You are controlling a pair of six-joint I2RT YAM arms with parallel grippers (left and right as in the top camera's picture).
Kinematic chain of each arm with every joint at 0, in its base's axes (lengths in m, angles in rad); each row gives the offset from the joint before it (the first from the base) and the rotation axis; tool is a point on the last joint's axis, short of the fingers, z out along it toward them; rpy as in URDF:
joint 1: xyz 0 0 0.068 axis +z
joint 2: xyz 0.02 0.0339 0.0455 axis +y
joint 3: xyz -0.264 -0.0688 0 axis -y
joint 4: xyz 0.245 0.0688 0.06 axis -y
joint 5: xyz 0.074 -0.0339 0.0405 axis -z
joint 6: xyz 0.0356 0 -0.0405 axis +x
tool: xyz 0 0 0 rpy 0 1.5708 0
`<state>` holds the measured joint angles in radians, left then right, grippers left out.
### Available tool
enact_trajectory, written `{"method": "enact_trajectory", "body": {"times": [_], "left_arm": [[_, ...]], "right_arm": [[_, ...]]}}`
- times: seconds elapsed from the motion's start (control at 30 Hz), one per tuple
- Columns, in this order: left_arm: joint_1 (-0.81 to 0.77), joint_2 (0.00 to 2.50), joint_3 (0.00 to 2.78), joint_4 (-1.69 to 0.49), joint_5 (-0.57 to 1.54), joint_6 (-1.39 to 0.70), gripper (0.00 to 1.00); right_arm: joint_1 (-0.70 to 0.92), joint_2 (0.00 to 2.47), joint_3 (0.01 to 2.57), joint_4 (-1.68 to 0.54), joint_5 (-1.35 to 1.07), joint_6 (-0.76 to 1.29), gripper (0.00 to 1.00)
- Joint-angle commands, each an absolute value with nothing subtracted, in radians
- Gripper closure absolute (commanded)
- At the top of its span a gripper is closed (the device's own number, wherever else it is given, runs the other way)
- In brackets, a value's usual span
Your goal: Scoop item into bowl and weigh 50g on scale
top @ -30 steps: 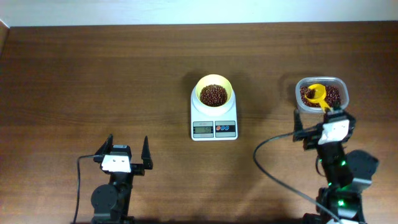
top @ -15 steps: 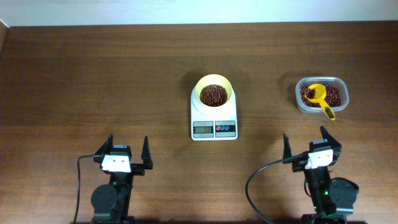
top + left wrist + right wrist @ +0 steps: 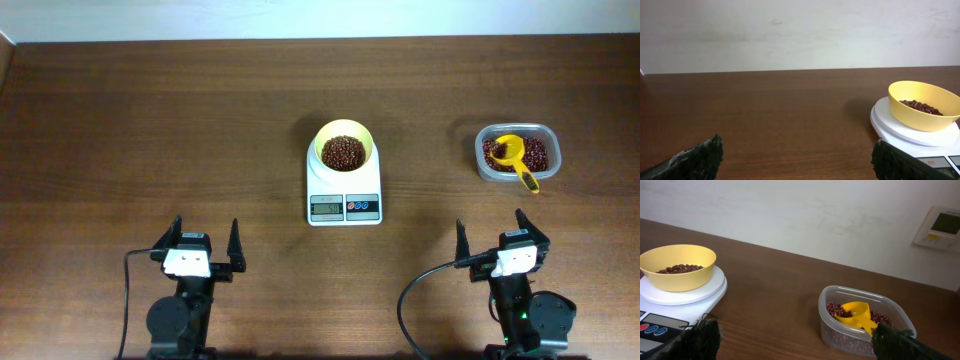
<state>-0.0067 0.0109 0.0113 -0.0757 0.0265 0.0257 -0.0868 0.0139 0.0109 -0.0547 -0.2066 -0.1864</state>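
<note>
Over the last second the right gripper [image 3: 489, 222] has drawn back from the scoop [image 3: 510, 151] handle to the near edge of the table [image 3: 150, 110], settling into a parked pose that mirrors the left gripper [image 3: 207, 222]. Nothing else has shifted.

Both grippers: jaws spread wide, empty, well apart from every object.

Scoop: lies in the clear tub [image 3: 516, 127] at the right, its cup resting on the remaining beans and its handle leaning over the near rim.

Bowl [image 3: 322, 140]: sits centred on the round platform of the scale [image 3: 320, 185], at mid-table. A shallow layer of beans [image 3: 344, 153] covers its bottom; the right wrist view shows the bowl [image 3: 670, 277] well short of full.

Display [image 3: 326, 208]: lit, but its digits are too small to read in any view.

Progress, as a judgement: scooping appears finished, since beans are in the bowl, the scoop is back in the tub and both arms are parked. Whether the load equals 50 g cannot be confirmed. If the reading falls short or over, a further transfer with the scoop would remain.
</note>
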Motion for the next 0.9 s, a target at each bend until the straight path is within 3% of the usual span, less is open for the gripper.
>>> {"method": "enact_trajectory", "body": {"times": [0.0,0.2,0.87], "left_arm": [[-0.002,0.005,0.009,-0.083,0.031,0.016,0.01],[-0.002,0.005,0.009,-0.083,0.031,0.016,0.01],[-0.002,0.005,0.009,-0.083,0.031,0.016,0.02]], "right_arm": [[-0.078,0.003,0.006,-0.064,-0.194,-0.175,0.01],[-0.078,0.003,0.006,-0.075,-0.020,0.050,0.01],[-0.079,0.003,0.006,-0.076,-0.021,0.050,0.01]]}}
